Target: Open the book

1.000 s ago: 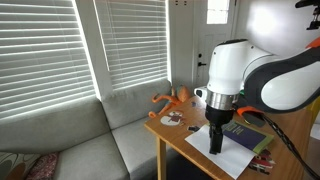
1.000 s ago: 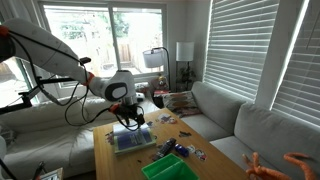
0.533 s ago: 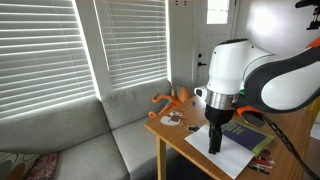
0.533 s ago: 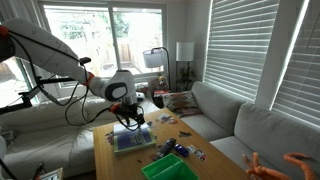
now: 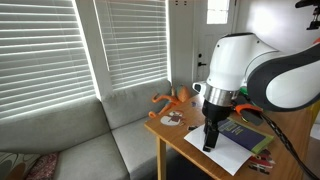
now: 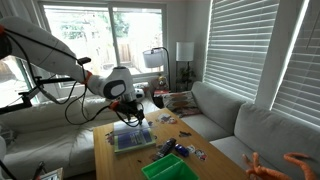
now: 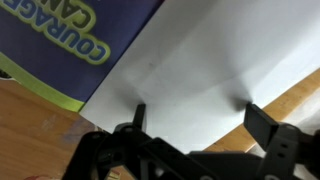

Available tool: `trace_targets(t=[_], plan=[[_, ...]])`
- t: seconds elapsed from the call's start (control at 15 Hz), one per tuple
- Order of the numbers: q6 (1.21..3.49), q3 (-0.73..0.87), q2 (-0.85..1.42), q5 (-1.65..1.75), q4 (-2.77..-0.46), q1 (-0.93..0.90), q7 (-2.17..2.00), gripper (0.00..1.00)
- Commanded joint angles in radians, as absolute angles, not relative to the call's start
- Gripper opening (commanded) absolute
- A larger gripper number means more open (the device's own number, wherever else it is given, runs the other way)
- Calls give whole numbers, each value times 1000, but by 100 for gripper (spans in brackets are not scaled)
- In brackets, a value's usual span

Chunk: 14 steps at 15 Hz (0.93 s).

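The book lies flat on the wooden table (image 5: pixel 170 132) in both exterior views (image 5: pixel 243 132) (image 6: pixel 130 139). In the wrist view its dark blue cover (image 7: pixel 70 35) has yellow lettering and a yellow-green border, and a white page (image 7: pixel 200 65) lies beside it. My gripper (image 5: pixel 209 144) (image 6: pixel 133 122) points straight down just above the white page. In the wrist view the gripper (image 7: pixel 200 118) is open, its two fingers wide apart over the white page's edge, with nothing between them.
A bright green plastic box (image 6: pixel 168 167) and small colourful pieces (image 6: pixel 185 150) lie on the table's near part. An orange toy (image 5: pixel 172 98) sits at the table's far corner. A grey sofa (image 5: pixel 100 140) adjoins the table. Blinds cover the windows.
My gripper has lifted slightly and shifted a little sideways over the white page. The book looks unmoved.
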<state>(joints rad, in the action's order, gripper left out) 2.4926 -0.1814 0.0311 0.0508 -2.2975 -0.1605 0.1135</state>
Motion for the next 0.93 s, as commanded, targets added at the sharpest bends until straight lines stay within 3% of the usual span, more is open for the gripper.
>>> trace_targets(t=[0.0, 0.87], plan=[[2530, -185, -4, 40, -2319, -170, 98, 100], [2577, -177, -104, -90, -2325, -174, 129, 100]])
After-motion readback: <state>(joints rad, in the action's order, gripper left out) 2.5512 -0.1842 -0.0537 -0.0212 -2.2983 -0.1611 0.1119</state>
